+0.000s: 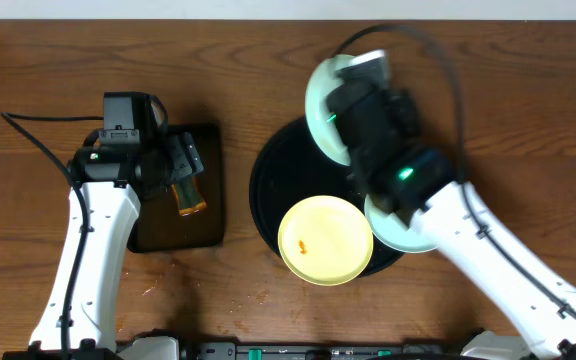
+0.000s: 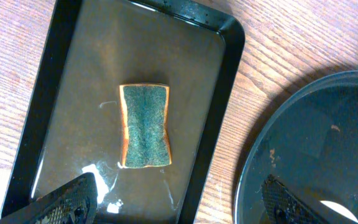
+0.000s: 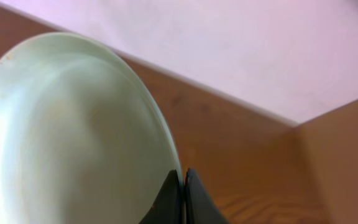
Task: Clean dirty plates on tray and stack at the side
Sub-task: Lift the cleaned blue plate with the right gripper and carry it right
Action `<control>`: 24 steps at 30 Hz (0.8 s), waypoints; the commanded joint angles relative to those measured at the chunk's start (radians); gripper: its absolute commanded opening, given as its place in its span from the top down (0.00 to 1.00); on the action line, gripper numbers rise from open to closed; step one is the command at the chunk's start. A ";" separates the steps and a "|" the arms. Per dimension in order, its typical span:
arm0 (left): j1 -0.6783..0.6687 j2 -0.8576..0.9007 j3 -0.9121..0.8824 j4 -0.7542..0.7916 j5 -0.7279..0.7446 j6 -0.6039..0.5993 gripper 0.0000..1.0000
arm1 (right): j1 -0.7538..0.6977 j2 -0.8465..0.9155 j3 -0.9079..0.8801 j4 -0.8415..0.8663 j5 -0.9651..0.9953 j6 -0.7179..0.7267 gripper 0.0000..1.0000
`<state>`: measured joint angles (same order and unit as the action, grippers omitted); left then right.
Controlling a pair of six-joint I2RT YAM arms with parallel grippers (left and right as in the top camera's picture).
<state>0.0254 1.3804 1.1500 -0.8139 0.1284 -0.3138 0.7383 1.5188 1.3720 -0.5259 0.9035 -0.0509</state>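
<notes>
My right gripper (image 1: 353,120) is shut on the rim of a pale blue plate (image 1: 320,105) and holds it tilted up over the far part of the round black tray (image 1: 266,190). In the right wrist view the plate (image 3: 61,137) fills the left half, its edge pinched between the fingers (image 3: 183,186). A pale yellow plate (image 1: 325,238) with a small orange stain lies on the tray's near side. A second pale blue plate (image 1: 403,228) lies at the tray's right, partly under my right arm. My left gripper (image 2: 179,202) is open above the rectangular tray, near the sponge (image 2: 145,126).
A smaller black rectangular tray (image 1: 203,225) sits at the left with a wet film and an orange sponge with a green scrub face (image 1: 190,198). The round tray's rim (image 2: 253,155) shows to its right, across a strip of wooden table.
</notes>
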 commanded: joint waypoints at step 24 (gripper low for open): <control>0.004 -0.001 0.008 -0.004 0.002 0.006 0.15 | 0.113 0.020 0.008 0.063 0.274 -0.313 0.99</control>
<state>0.0254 1.3804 1.1500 -0.8143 0.1287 -0.3138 0.8402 1.5364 1.3716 -0.4675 1.1461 -0.3527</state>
